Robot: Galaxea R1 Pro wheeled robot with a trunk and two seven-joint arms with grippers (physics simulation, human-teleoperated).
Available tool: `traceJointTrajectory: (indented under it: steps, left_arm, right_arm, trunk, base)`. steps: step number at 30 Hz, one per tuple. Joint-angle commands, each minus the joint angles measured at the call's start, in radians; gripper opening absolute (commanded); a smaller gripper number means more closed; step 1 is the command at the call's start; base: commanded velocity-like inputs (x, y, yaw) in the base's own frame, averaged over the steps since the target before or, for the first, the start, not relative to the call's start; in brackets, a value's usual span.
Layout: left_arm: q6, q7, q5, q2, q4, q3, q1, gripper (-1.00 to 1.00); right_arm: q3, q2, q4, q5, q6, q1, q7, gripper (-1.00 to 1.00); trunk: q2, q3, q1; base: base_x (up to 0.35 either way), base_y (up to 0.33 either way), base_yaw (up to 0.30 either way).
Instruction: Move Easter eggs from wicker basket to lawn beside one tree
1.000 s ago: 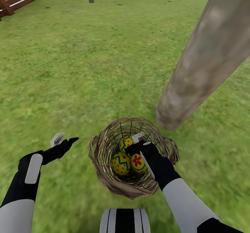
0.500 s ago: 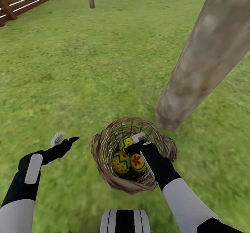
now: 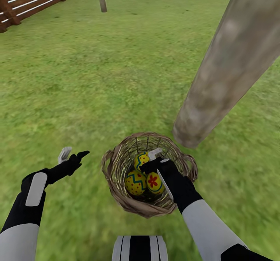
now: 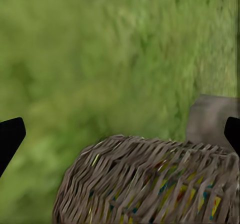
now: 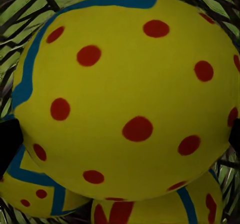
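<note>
Basket [image 3: 116, 171] sits on the lawn [image 3: 97, 78] right at the foot of the tree [image 3: 229, 62], with all three Easter eggs [image 3: 135, 183] inside it. Right hand [image 3: 157, 156] is down in the basket, fingers spread either side of the dotted egg [image 5: 130, 94], not pinching it, while left hand [image 3: 72, 155] hangs spread over grass just beside the basket

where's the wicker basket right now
In the head view the wicker basket sits on the lawn low and centre, just in front of the tree trunk's base, with the right gripper inside it.
</note>
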Motion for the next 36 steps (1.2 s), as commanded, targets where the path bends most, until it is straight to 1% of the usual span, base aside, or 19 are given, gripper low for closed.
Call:
traceJointTrajectory:
  steps: [1,8,11,15,18,22,30,32,33,34,36]
  left_arm:
    - [0.006,-0.007,-0.006,0.0,0.0,0.002,-0.001,1.0]
    - [0.005,-0.007,-0.006,0.0,0.0,0.003,-0.001,1.0]
    - [0.006,-0.007,-0.006,0.0,0.0,0.002,-0.001,1.0]
    - [0.006,-0.007,-0.006,0.0,0.0,0.003,-0.001,1.0]
    - [0.006,-0.007,-0.006,0.001,0.0,0.003,-0.001,1.0]
    - [0.006,-0.007,-0.006,0.001,0.001,0.005,-0.001,1.0]
    - [0.006,-0.007,-0.005,0.003,0.003,0.006,-0.001,1.0]
    - [0.006,-0.007,-0.005,0.003,0.001,0.006,-0.001,1.0]
    - [0.006,-0.007,-0.005,0.003,0.001,0.006,-0.001,1.0]
    - [0.006,-0.007,-0.005,0.003,0.002,0.007,-0.001,1.0]
    - [0.006,-0.007,-0.006,0.002,0.008,0.007,-0.001,1.0]
  right_arm:
    - [0.0,0.0,-0.001,0.011,0.005,0.0,0.007,-1.0]
    - [0.0,0.0,-0.015,0.012,0.005,0.0,0.007,-1.0]
    - [-0.002,0.0,-0.02,0.012,0.005,0.0,0.008,-1.0]
    - [-0.002,0.0,-0.022,0.012,0.005,0.0,0.009,-1.0]
    - [-0.002,0.0,-0.024,0.012,0.031,0.0,0.009,-1.0]
    - [-0.002,0.0,-0.025,0.012,0.035,0.0,0.009,-1.0]
    - [-0.002,0.0,-0.025,0.012,0.037,0.0,0.009,-1.0]
    - [-0.001,0.0,-0.025,0.012,0.037,0.0,0.009,-1.0]
    - [-0.001,0.0,-0.036,0.012,0.037,0.0,0.009,-1.0]
    - [-0.002,0.0,-0.07,0.012,0.037,0.0,0.01,-1.0]
    - [-0.003,0.0,-0.161,0.011,0.042,0.0,0.011,-1.0]
  trunk:
    - [0.0,0.003,-0.001]
    - [0.002,0.03,-0.004]
    - [0.002,0.042,-0.005]
    - [0.003,0.057,-0.007]
    - [0.004,0.069,-0.008]
    - [0.005,0.085,-0.01]
    - [0.007,0.115,-0.014]
    - [0.007,0.115,-0.014]
    - [0.007,0.115,-0.014]
    - [0.007,0.119,-0.014]
    - [0.008,0.127,-0.015]
  base:
    - [0.0,0.0,0.0]
    - [-0.031,0.0,0.0]
    - [-0.222,0.0,0.0]
    - [-0.033,0.0,0.0]
    - [-0.179,0.0,0.0]
    - [-0.076,0.0,0.0]
    - [-0.296,0.0,0.0]
    - [-0.048,0.0,0.0]
    - [-0.011,0.0,0.0]
    - [-0.005,0.0,0.0]
    - [-0.001,0.0,0.0]
